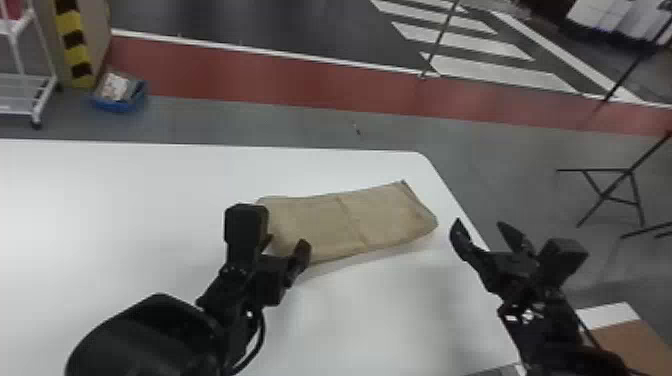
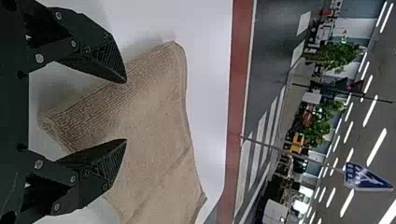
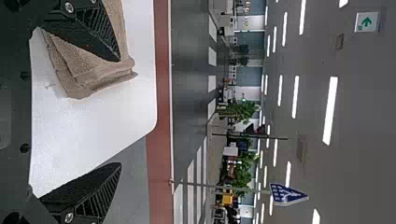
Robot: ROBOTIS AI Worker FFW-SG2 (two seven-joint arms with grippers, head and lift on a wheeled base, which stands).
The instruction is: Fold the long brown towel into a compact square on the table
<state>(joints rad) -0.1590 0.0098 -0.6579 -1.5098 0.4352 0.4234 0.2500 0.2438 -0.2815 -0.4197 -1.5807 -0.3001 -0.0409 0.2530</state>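
White table (image 1: 125, 210) held brown towel (image 1: 385, 215), partly folded into layered strip. Left gripper (image 2: 125, 110) spread, empty at its left end; right gripper (image 1: 479, 224) gaped empty nearby. Next move likely needed end pinched, brought across.

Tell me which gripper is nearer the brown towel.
The left gripper: it's at the towel's left end, while the right gripper is by the table's right edge.

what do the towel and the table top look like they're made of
The towel seems to be a soft, matt woven cloth, probably cotton or microfibre: fine ribbed rows run across it in the left wrist view, and its folded edges are rounded. The table has a smooth, white, low-sheen top, perhaps laminate or plastic; its even surface shows no grain, though its core can't be told.
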